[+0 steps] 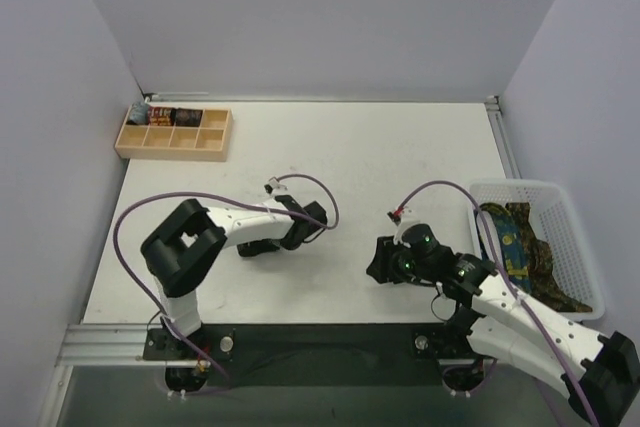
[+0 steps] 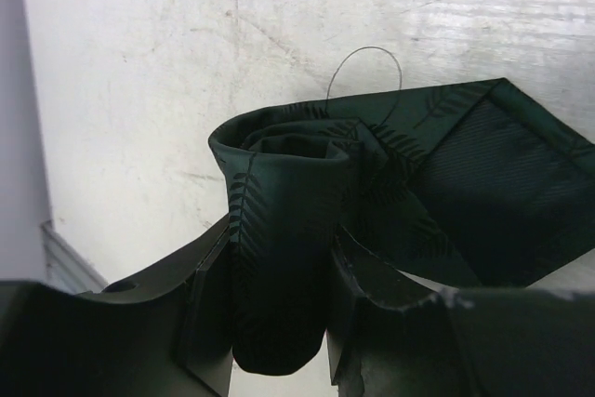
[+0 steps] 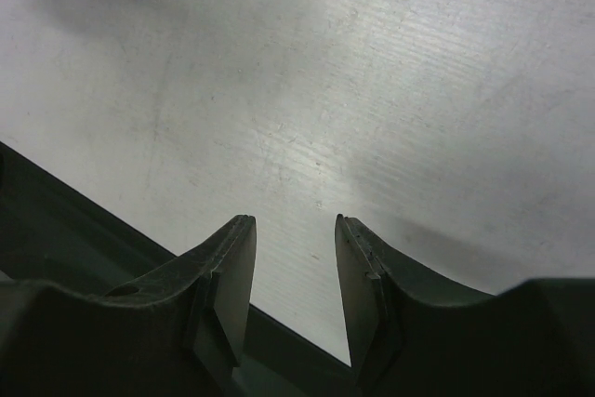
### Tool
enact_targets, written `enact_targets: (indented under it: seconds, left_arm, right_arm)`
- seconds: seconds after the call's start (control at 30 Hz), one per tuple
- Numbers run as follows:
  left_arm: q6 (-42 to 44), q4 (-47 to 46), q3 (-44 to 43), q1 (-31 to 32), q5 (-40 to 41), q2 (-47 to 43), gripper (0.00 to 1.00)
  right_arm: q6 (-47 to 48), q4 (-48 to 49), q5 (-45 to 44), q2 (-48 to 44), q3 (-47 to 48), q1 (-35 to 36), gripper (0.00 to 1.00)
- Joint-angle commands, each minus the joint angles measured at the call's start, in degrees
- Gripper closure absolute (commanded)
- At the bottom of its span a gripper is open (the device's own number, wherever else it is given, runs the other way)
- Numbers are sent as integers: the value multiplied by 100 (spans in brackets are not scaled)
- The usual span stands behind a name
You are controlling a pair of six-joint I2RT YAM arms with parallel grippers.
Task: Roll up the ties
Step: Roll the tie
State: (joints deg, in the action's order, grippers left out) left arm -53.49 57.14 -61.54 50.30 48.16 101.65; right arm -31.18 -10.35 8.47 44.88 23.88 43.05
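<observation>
Left tool [image 2: 279, 299] pinches green tie [image 2: 297, 169]; right tool [image 3: 295, 234] gapes.

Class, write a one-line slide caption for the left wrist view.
Left gripper clamps a partly rolled dark green tie over the white table.

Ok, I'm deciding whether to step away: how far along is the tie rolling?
Roughly early to midway. A few dark rolls, seemingly finished ties, sit in the tray's back row. In hand: the left gripper pinches a partly rolled green tie, its tail loose on the table. The right gripper is open and empty. Left to do: the patterned ties heaped in the basket.
</observation>
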Motion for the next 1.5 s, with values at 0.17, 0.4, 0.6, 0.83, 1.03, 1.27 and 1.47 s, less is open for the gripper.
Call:
enact_targets:
  seconds: [0.17,0.4,0.6,0.83,1.03,1.27,1.47]
  left_arm:
    - [-364,1537,-1395,462,563,1621,58]
    - [199,1176,-1888,630,230,1876,34]
    - [559,957,-2099,709,-26,1920,24]
    - [770,930,-2433,709,-316,1569,17]
    - [999,631,-2723,683,-992,1297,17]
    - [1069,473,-2978,384,-1510,780,14]
    - [1236,-150,-2488,-274,-2380,-213,12]
  right_arm:
    - [244,-459,58,-173,47,-104,60]
    - [200,-494,-47,-147,38,-156,60]
    - [191,-494,-153,-138,55,-156,60]
    - [490,-468,-258,-112,283,-165,59]
    - [543,-319,-329,20,538,-183,59]
    - [481,155,-74,468,828,-183,55]
    - [358,980,435,1337,1118,-183,56]
